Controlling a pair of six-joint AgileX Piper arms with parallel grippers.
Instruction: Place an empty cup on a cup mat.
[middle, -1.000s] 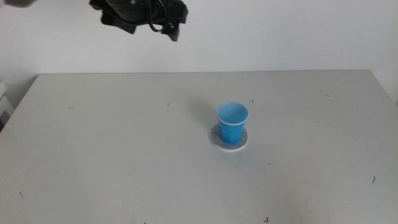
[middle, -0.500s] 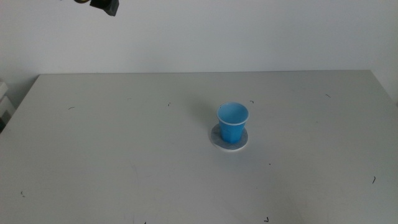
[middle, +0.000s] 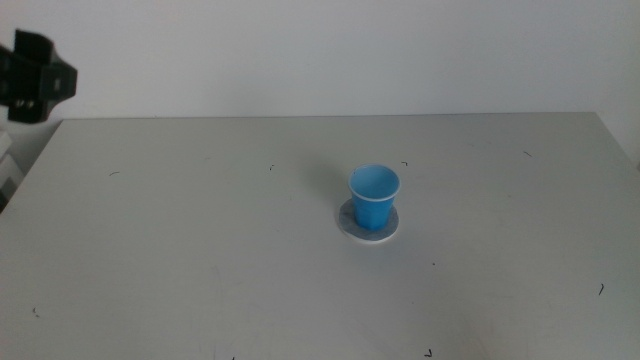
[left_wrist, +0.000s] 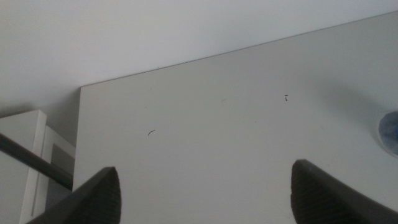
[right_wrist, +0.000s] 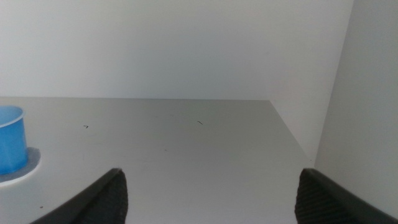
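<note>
Cup (middle: 374, 196): bright blue outside, lighter blue inside, thin white band just under the rim. In the right wrist view the cup (right_wrist: 11, 148) reads the same saturated blue.

Mat (middle: 350, 226): mottled grey face, pale whitish edge. Right wrist view shows mat (right_wrist: 28, 168) edge as near-white; left wrist view shows a sliver of mat (left_wrist: 389, 132), grey-blue mottling, white border.

Table (middle: 200, 260): flat light grey, scattered small dark flecks and short scratch marks.

Wall (middle: 400, 50): plain white, unpatterned.

Left gripper (middle: 35, 80): black. Jaws in both wrist views: dark charcoal, matte.
</note>
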